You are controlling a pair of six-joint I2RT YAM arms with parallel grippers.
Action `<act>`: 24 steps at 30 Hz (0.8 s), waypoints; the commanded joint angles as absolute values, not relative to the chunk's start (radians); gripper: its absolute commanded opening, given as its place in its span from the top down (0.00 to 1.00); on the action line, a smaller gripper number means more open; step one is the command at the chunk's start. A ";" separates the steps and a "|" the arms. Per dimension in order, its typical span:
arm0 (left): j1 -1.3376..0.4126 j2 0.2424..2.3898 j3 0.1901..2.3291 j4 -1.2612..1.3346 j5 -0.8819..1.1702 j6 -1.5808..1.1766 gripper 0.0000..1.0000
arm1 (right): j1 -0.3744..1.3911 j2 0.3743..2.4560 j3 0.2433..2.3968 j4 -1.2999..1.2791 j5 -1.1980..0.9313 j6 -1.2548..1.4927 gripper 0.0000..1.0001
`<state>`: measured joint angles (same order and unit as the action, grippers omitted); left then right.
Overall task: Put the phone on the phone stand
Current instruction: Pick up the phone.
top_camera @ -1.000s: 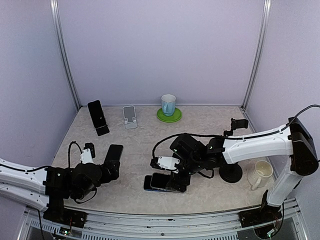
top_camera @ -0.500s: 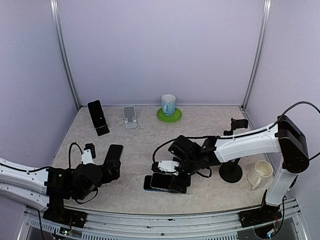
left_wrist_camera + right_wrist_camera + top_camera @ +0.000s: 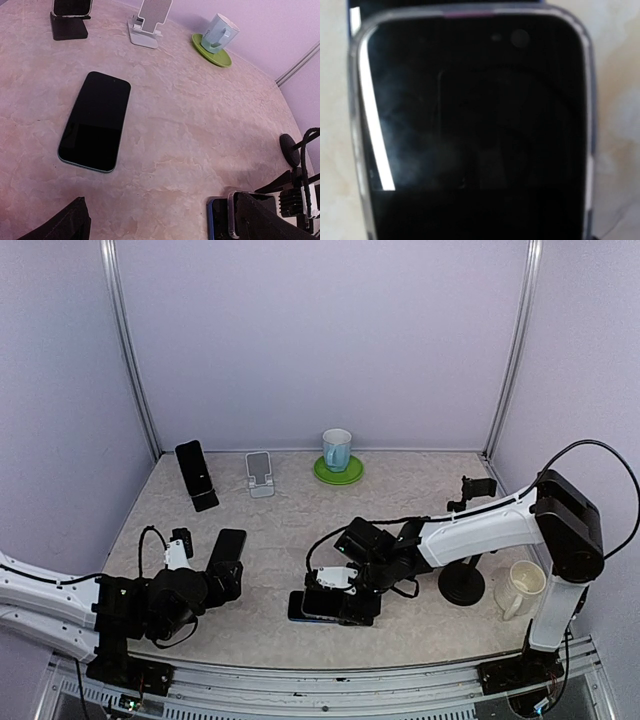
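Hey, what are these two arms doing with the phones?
The right gripper is low over a dark phone in a clear case lying near the front of the table, seemingly about to grasp it. The left gripper hangs idle, jaws open, beside a flat black phone. The white phone stand at the back is empty.

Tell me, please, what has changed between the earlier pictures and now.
The right gripper sank lower over the clear-cased phone, and that arm's elbow swung left. Whether it grips the phone yet I cannot tell. The left gripper stayed open and still; the black phone lying flat, the white phone stand, the black stand, the blue mug and the white mug did not move.
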<state>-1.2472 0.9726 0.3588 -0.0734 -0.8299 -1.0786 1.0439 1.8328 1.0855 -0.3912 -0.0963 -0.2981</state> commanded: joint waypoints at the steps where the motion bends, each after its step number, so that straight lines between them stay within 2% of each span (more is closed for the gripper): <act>1: -1.255 0.966 0.346 -0.052 -0.833 -1.089 0.01 | 1.035 1.844 1.088 -0.387 -0.104 -0.304 0.25; 8: -1.254 0.977 0.345 -0.046 -0.829 -1.094 0.01 | 1.036 1.815 1.081 -0.378 -0.118 -0.300 0.46; 14: -1.254 0.986 0.357 -0.038 -0.815 -1.112 0.01 | 1.045 1.743 1.058 -0.318 -0.068 -0.285 0.49; 24: -1.254 1.019 0.469 -0.090 -0.740 -1.194 0.01 | 1.109 1.589 0.950 -0.096 0.261 -0.329 0.49</act>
<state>-1.2472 1.0046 0.4015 -0.0673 -0.7818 -1.1542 1.0779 1.6547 0.9779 -0.2550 0.1047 -0.3031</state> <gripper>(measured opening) 0.987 0.764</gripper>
